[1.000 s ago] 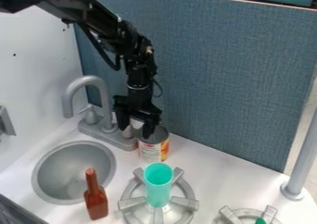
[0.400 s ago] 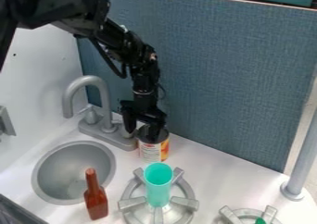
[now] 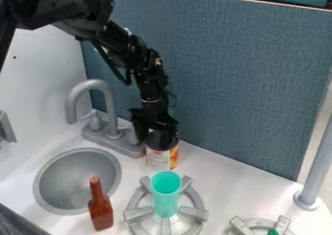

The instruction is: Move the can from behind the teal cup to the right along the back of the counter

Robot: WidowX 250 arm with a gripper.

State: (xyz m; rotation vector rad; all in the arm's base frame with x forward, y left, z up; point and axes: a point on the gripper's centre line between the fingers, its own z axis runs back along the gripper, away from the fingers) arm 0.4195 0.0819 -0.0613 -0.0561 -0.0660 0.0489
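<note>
The black gripper (image 3: 154, 138) hangs at the top of a can (image 3: 158, 158), just right of the faucet base. It is open, one finger at the can's left edge and the other over its top; whether either touches the can I cannot tell. The can stands upright, with a white, red and yellow label, its rim largely hidden by the gripper. In front of it, a turquoise cup (image 3: 166, 194) stands upright on a grey burner. A reddish-brown bottle (image 3: 100, 209) stands between the sink and that burner.
A round grey sink (image 3: 49, 200) lies at the left, with its curved faucet (image 3: 70, 103) behind. The blue partition (image 3: 240, 83) rises behind the counter. A grey post (image 3: 311, 180) stands at the right; a second burner (image 3: 241, 226) shows at the bottom edge.
The gripper has moved slightly right and down, staying at the can's top. The can, cup and bottle have kept their places.
</note>
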